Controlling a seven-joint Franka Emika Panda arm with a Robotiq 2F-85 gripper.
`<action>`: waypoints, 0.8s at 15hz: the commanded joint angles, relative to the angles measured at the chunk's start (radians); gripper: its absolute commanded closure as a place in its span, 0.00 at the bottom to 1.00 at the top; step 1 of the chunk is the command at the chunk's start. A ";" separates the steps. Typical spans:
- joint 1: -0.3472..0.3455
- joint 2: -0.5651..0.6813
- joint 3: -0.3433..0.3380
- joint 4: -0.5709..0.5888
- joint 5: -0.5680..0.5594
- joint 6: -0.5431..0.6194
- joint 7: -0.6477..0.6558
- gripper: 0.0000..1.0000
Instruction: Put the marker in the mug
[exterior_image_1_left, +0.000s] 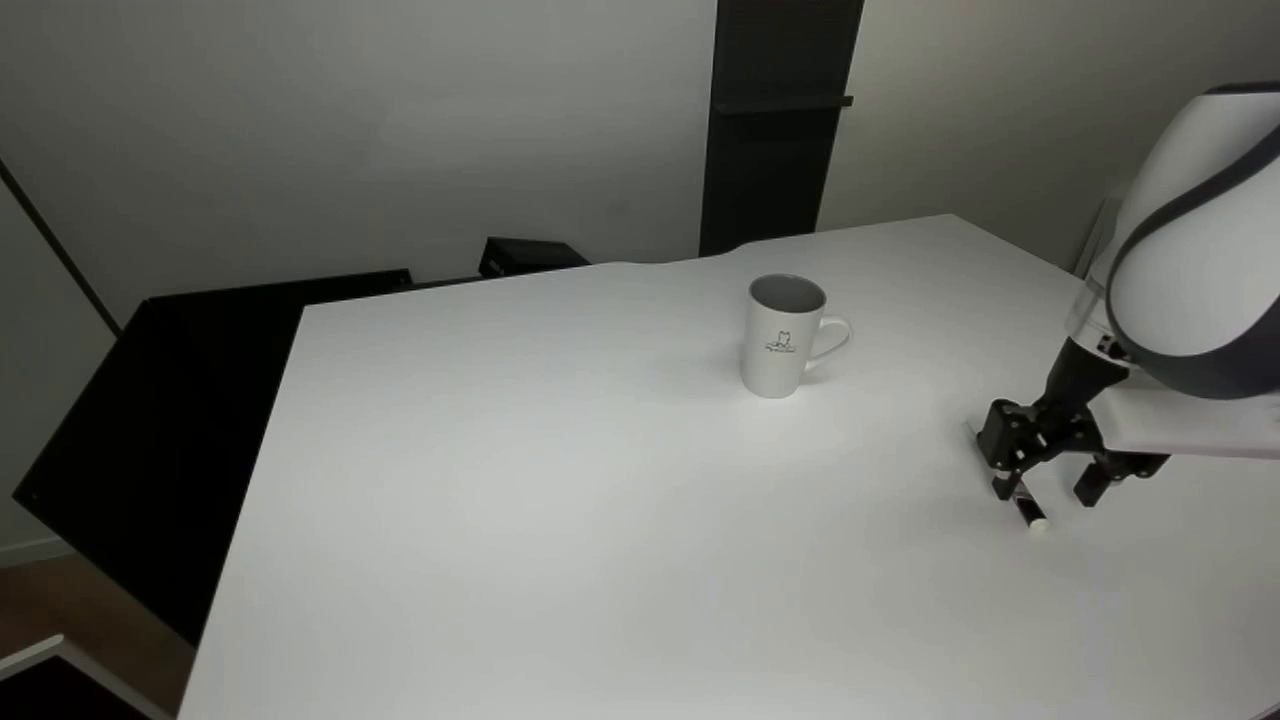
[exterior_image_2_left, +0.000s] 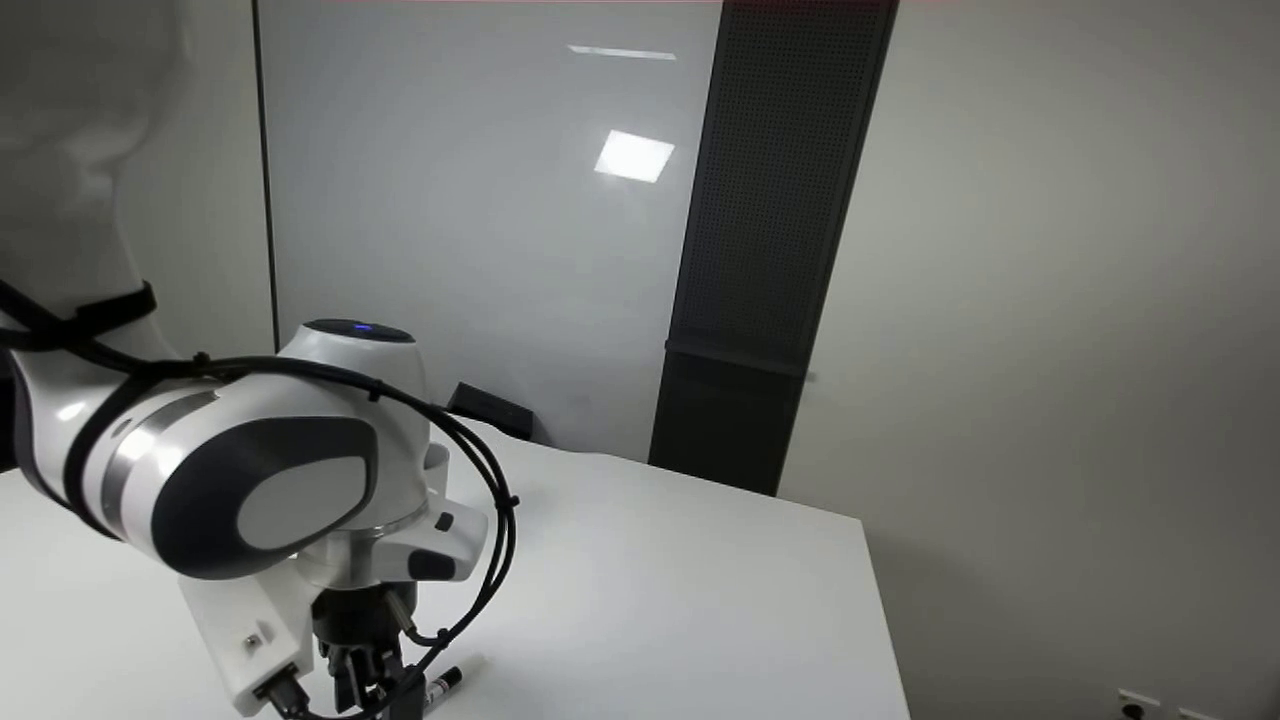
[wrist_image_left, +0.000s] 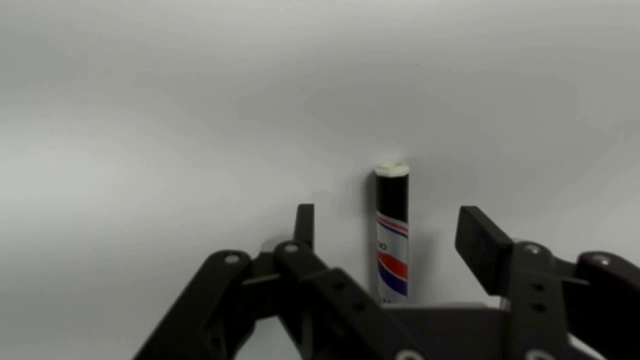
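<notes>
The marker lies flat on the white table. In the wrist view the marker (wrist_image_left: 392, 240) shows a black section, a pale end and a white label with red and blue stripes; its lower part is hidden by the gripper. It also shows in both exterior views (exterior_image_1_left: 1030, 507) (exterior_image_2_left: 443, 686). My gripper (wrist_image_left: 387, 220) is open, with one finger on each side of the marker and gaps to both. In an exterior view the gripper (exterior_image_1_left: 1046, 490) is low over the table. The white mug (exterior_image_1_left: 772, 350) stands upright, its handle to the right in that view. Elsewhere it is mostly hidden behind the arm.
The white table (exterior_image_1_left: 560, 520) has its far edge near a wall with a dark vertical panel (exterior_image_1_left: 775, 130). A black box (exterior_image_1_left: 530, 255) is behind the far edge. A black surface (exterior_image_1_left: 150, 430) lies beyond the table's left edge in that view. Cables (exterior_image_2_left: 490, 480) loop around the arm.
</notes>
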 joint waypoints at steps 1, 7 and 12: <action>-0.012 -0.009 0.021 -0.006 0.026 0.026 -0.021 0.51; -0.045 0.014 0.083 0.005 0.078 0.038 -0.051 0.07; -0.041 0.044 0.079 0.020 0.081 0.034 -0.058 0.00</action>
